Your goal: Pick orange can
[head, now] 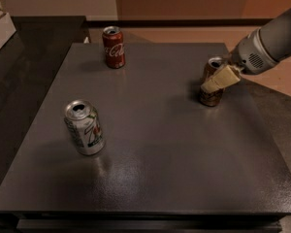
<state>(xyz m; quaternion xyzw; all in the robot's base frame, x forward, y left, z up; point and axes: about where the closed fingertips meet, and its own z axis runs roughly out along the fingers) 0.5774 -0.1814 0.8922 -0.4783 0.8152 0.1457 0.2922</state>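
The orange can (211,97), brownish-orange with a silver top, stands upright on the dark table (160,144) near its right edge. My gripper (217,79) reaches in from the upper right and is right at the can, at about mid-height, with a cream-coloured part lying across the can's front. The can's base rests on the table. The grey arm (269,42) hides the area behind the can.
A red cola can (113,47) stands at the back of the table, left of centre. A silver-white can with green and red marks (84,127) stands at the front left. A darker counter (19,62) adjoins on the left, and a tan floor lies behind.
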